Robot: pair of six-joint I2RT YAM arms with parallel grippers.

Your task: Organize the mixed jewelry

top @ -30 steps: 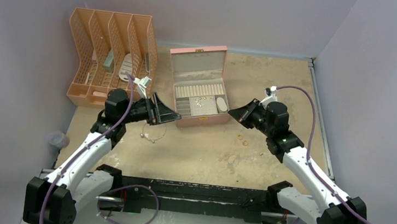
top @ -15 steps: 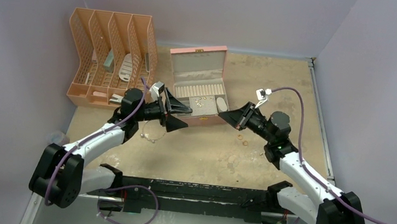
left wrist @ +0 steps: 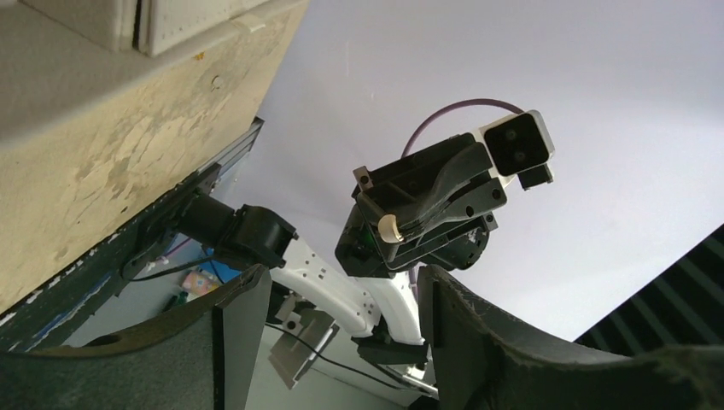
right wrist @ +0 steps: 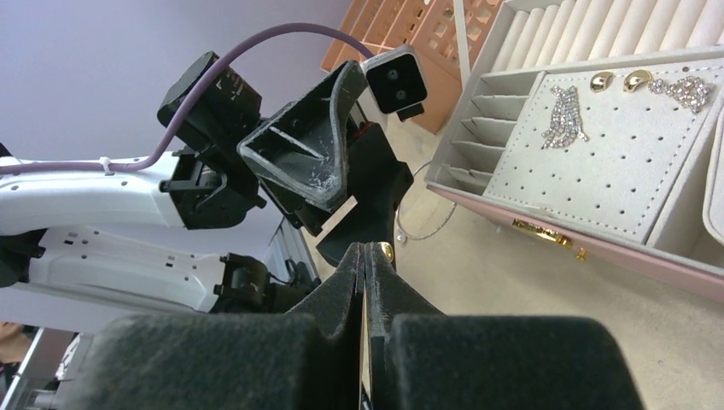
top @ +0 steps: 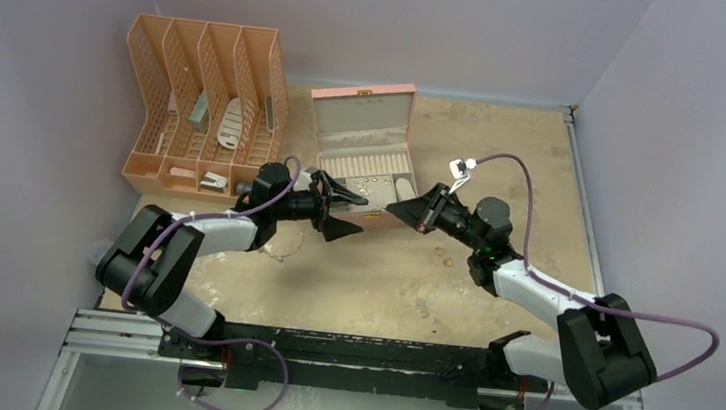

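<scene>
My right gripper (top: 391, 211) is shut, with a tiny gold piece (right wrist: 386, 249) pinched at its tips (right wrist: 365, 248). It hovers in front of the open pink jewelry box (top: 374, 221). My left gripper (top: 348, 217) is open and empty and faces the right one, a short gap away. In the left wrist view (left wrist: 341, 286) the gold piece (left wrist: 390, 229) shows at the right gripper's tip. A thin silver loop (top: 281, 248) lies on the table under the left arm and also shows in the right wrist view (right wrist: 427, 224). Two gold rings (top: 444, 255) lie on the table.
An orange file organiser (top: 203, 99) stands at the back left. The box's grey insert (right wrist: 598, 162) holds gold earrings (right wrist: 621, 80) and sparkly pieces (right wrist: 565, 115). Purple walls enclose the table. A black rail (top: 345, 349) runs along the near edge.
Both arms have swung inward in front of the box, and the left one has lowered. The left gripper moved right and the right gripper moved left, so they now face each other closely.
</scene>
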